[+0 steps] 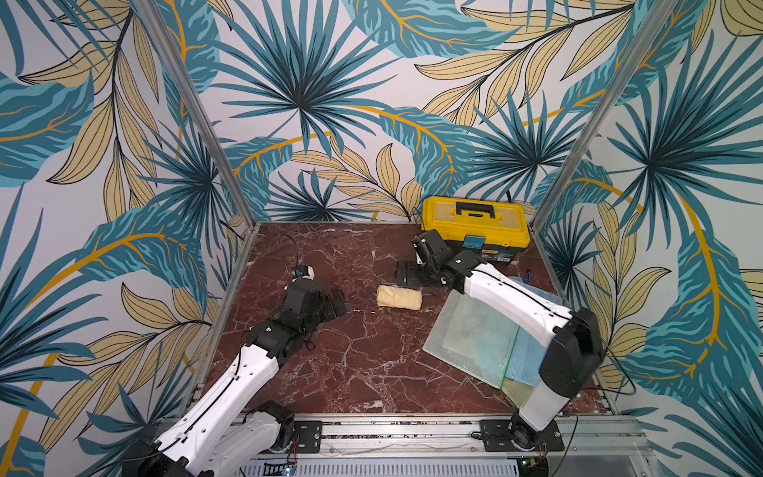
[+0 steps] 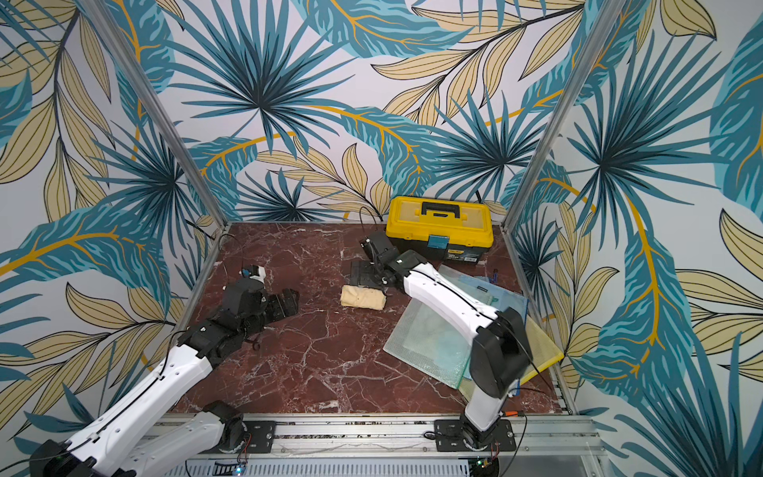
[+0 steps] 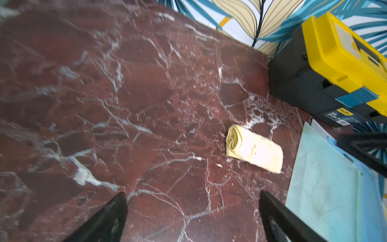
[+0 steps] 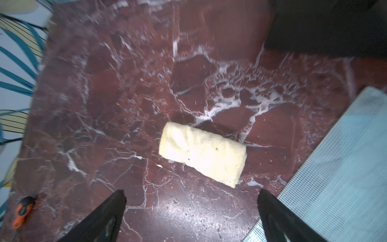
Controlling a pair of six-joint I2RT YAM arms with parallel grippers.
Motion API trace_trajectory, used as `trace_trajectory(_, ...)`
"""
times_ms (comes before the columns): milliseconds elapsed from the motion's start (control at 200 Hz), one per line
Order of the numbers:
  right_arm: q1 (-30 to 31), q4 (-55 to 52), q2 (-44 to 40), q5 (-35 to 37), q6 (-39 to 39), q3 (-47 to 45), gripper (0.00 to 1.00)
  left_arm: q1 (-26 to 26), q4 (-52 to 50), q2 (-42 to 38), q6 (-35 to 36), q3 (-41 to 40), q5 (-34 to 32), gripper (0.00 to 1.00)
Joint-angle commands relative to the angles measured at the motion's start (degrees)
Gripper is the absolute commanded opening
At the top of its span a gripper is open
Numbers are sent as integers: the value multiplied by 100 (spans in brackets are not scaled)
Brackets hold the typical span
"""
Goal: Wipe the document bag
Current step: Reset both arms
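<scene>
On the marble table point(image 1: 351, 371) I have the document bag point(image 1: 475, 334) flat under the right arm, the rolled cloth point(image 4: 202, 154) just beyond the right gripper point(image 4: 191, 192), jaws spread and empty, its long axis roughly jaw to jaw; the left gripper point(image 3: 192, 194), also spread, sits farther.

Both top views: high over the front edge of the red marble desk point(image 1: 351, 371), facing its back edge, whole scene. Wrist views: close, angled down at the desk, both sharing the rolled pale-yellow cloth point(image 3: 254, 148).
</scene>
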Motion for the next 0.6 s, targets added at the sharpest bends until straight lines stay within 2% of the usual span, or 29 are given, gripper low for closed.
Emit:
trace_trajectory(0, -32, 427, -786, 383, -288, -770, 100, 48, -45, 42, 1204, 418, -795, 100)
trace_trajectory(100, -84, 593, -1624, 1174, -395, -1466, 100, 162, -10, 275, 1814, 588, -1268, 100)
trace_trajectory(190, -206, 1211, -2634, 2151, -625, -2414, 99, 490, 187, 471, 2322, 600, -1205, 100)
trace_trajectory(280, -492, 2305, -3674, 2992, -997, -3533, 100, 868, 1074, 516, 2669, 72, -752, 100)
trace_trajectory(350, -745, 3088, -4235, 3340, -1396, -4217, 99, 1250, 1724, 612, 2680, -345, -233, 99)
trace_trajectory(461, -981, 3885, -4455, 3811, -2030, -4855, 100, 1711, 2608, 811, 2657, -930, -113, 100)
trace_trajectory(596, -1272, 4510, -3935, 4217, -2497, -5215, 100, 1948, 4088, 952, 2793, -1681, 48, 100)
